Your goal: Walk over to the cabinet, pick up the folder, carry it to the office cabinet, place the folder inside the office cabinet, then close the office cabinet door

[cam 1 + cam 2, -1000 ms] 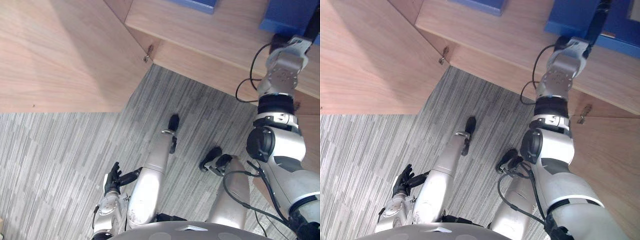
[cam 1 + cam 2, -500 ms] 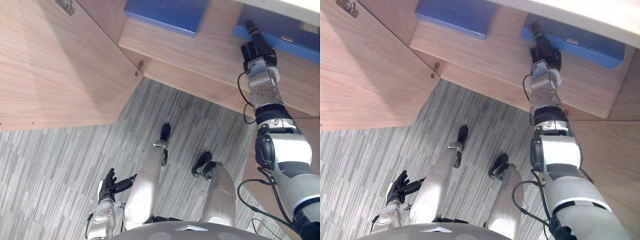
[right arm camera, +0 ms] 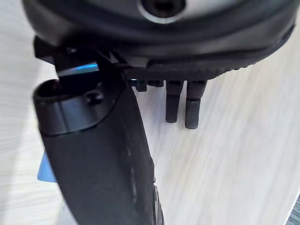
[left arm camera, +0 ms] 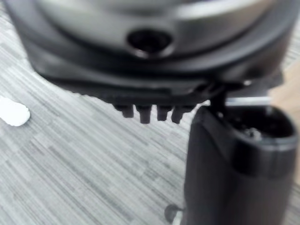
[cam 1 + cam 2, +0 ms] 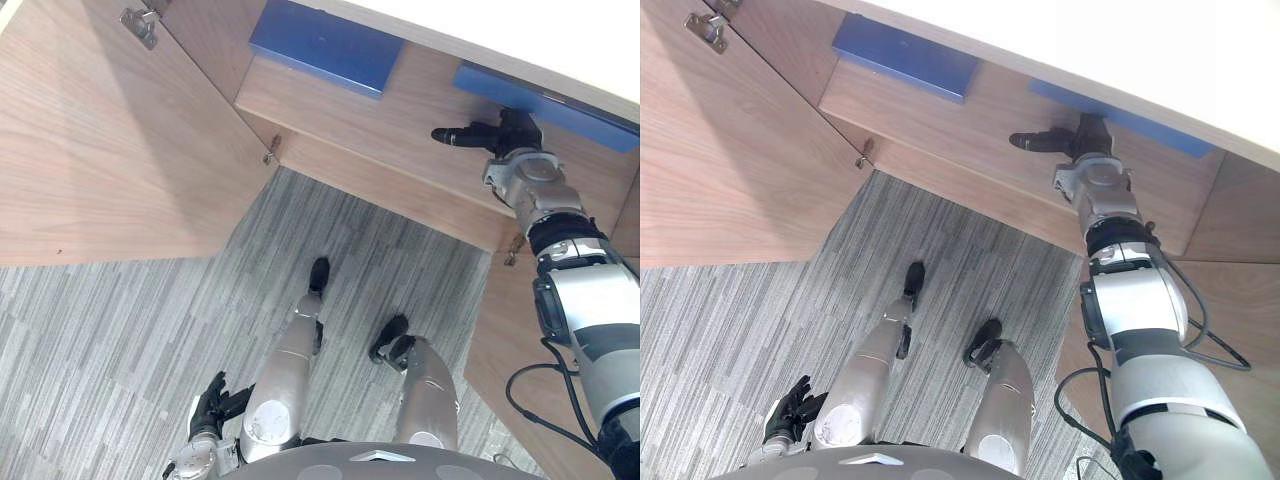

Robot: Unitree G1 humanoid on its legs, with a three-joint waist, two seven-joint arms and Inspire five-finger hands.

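A blue folder (image 5: 548, 106) lies flat on the wooden shelf (image 5: 400, 130) inside the open office cabinet, on the right. My right hand (image 5: 512, 136) is raised just in front of it, fingers straight and thumb sticking out to the left, holding nothing. In the right wrist view the right hand (image 3: 103, 154) hovers over pale wood with a sliver of the blue folder (image 3: 78, 68) behind it. My left hand (image 5: 207, 408) hangs relaxed and open low on the left over the carpet, and the left wrist view has the left hand (image 4: 234, 159) above the floor.
A second blue folder (image 5: 325, 45) lies on the same shelf further left. The cabinet's left door (image 5: 100, 150) stands wide open with a metal hinge (image 5: 140, 25) at its top. The right door (image 5: 1225, 300) hangs open beside my right arm. Grey striped carpet (image 5: 120, 320) lies below.
The view has tilted up, showing more of the shelf. My right hand has come off the right folder, drawn back a little and turned so its thumb points left. The left hand still hangs.
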